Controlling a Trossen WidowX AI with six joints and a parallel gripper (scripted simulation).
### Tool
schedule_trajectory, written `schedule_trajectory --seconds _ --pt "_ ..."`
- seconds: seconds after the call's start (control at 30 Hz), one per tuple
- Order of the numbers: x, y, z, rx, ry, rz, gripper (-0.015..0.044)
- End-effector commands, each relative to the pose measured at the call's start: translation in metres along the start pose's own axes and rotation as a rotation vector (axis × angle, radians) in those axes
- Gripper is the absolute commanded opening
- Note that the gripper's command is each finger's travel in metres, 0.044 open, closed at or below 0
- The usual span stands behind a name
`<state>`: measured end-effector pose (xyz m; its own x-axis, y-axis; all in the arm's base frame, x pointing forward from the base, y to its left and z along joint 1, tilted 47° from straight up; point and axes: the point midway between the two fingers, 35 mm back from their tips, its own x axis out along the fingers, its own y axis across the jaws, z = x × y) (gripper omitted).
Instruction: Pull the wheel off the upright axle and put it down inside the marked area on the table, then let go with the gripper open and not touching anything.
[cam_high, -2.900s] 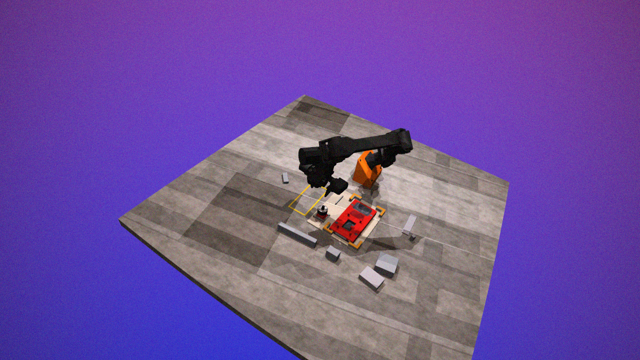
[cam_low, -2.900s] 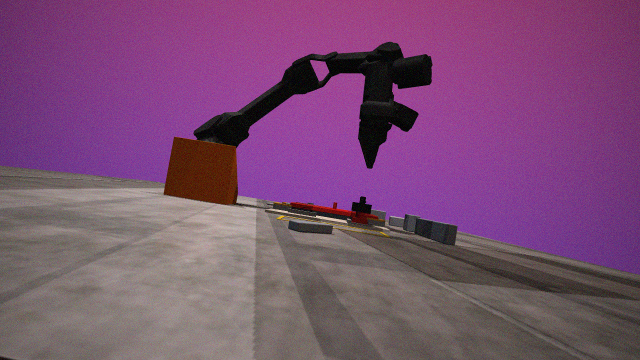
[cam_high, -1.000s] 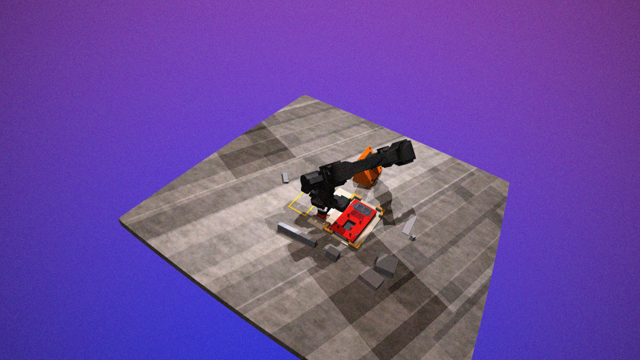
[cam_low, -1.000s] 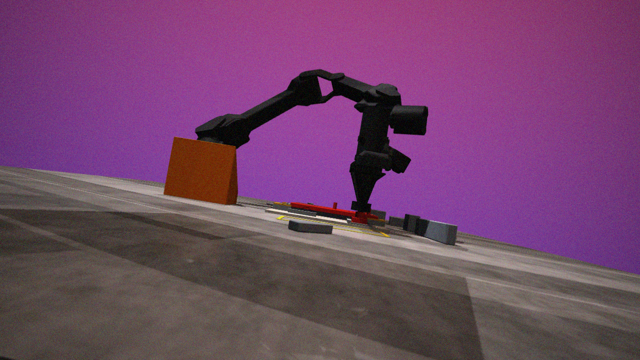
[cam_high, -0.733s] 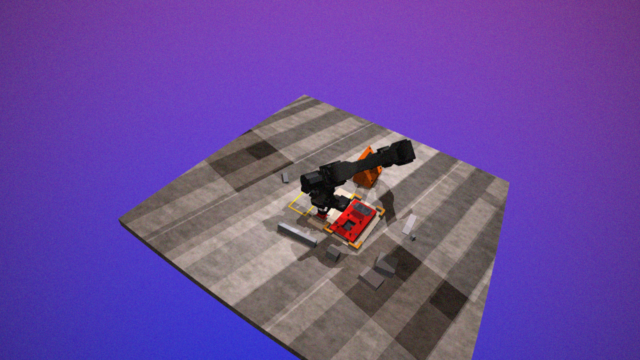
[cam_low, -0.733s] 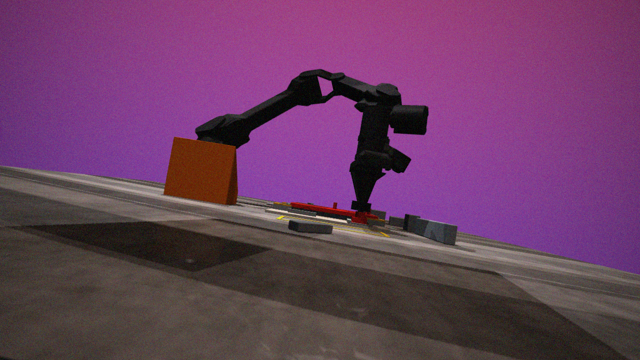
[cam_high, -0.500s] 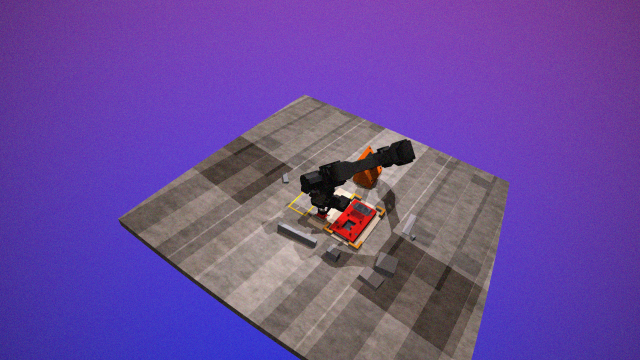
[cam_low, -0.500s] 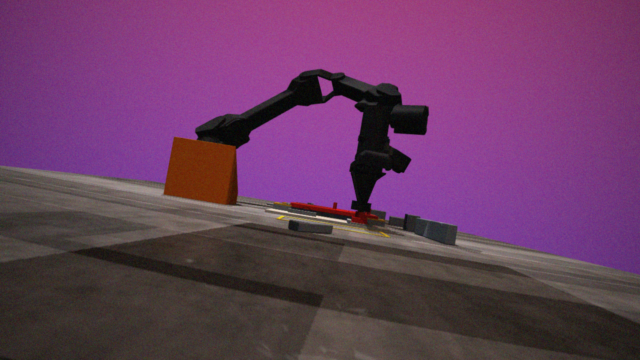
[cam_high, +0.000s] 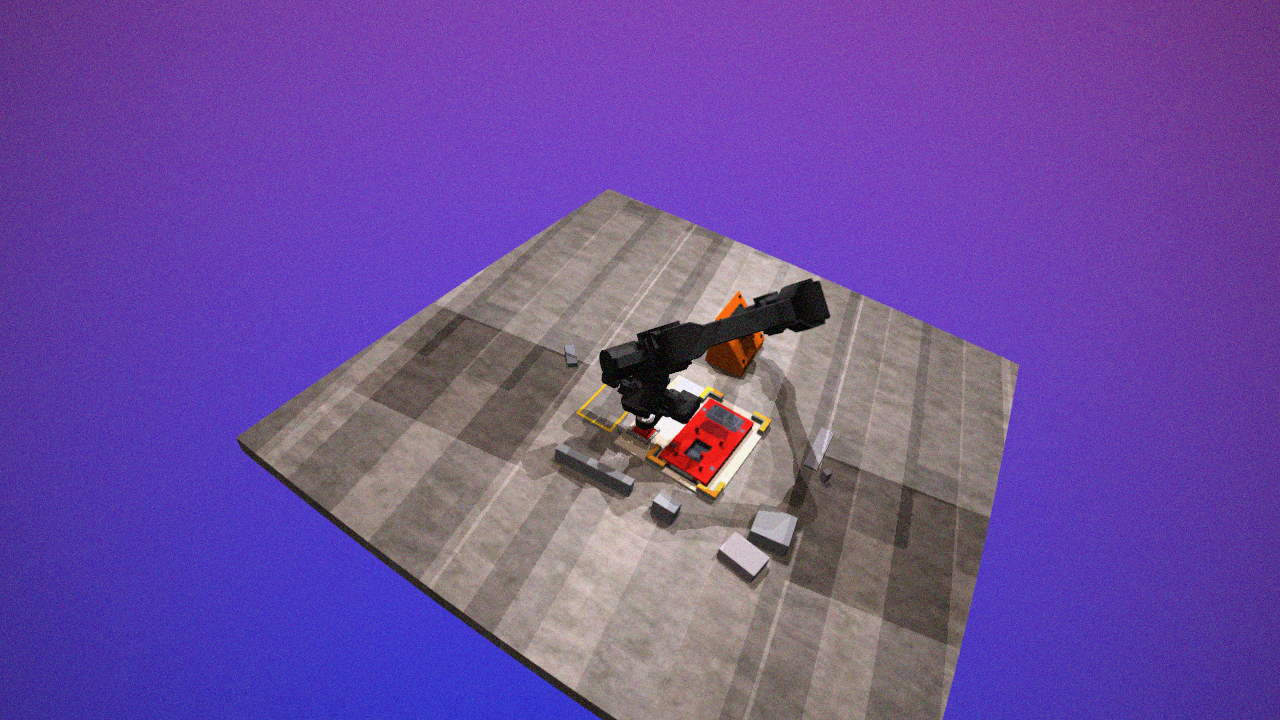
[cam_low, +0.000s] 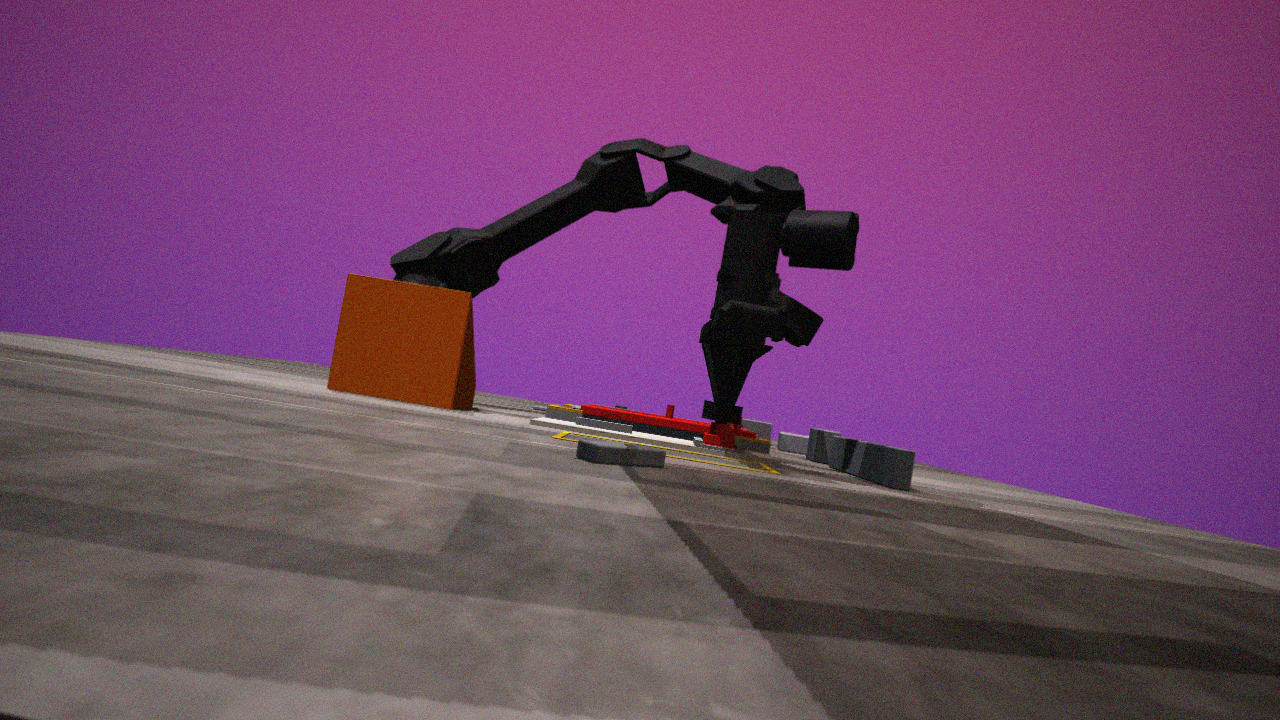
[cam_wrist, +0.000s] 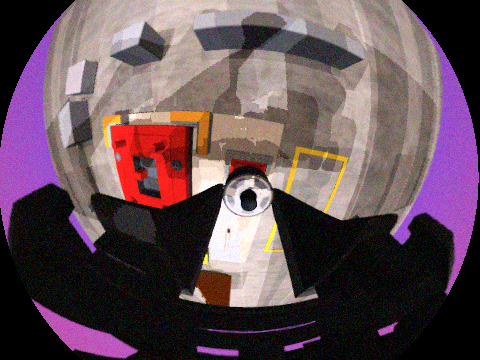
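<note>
The wheel (cam_high: 645, 418) (cam_low: 710, 410) (cam_wrist: 229, 196) has a black tyre and a silver face. It sits level, low over a small red base (cam_high: 641, 432) (cam_low: 718, 439) (cam_wrist: 240, 164). A dark axle end shows in its centre in the wrist view; the rest of the axle is hidden. My gripper (cam_low: 723, 413) (cam_wrist: 247, 191) points down and is shut on the wheel, one finger on each side. The marked area, a yellow outline (cam_high: 595, 421) (cam_low: 769, 468) (cam_wrist: 322, 153), lies on the table beside the base, to its right in the wrist view.
A red panel (cam_high: 736, 440) (cam_low: 626, 415) (cam_wrist: 180, 150) with pegs lies between yellow corner pieces beside the wheel. A long grey bar (cam_high: 594, 470) (cam_wrist: 225, 36) and several grey blocks stand around. A low grey block (cam_high: 571, 356) (cam_low: 617, 453) lies beyond the marked area.
</note>
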<state>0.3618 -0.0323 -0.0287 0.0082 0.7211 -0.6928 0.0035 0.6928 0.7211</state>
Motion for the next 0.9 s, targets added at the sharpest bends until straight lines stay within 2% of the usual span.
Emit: schedule_trajectory --seconds 0.0,0.87 --pt "-0.0102 -0.0016 0.0005 0.005 -0.012 -0.006 0.0000" --pt "-0.0187 -0.0017 0.0003 0.007 -0.013 -0.005 0.0000"
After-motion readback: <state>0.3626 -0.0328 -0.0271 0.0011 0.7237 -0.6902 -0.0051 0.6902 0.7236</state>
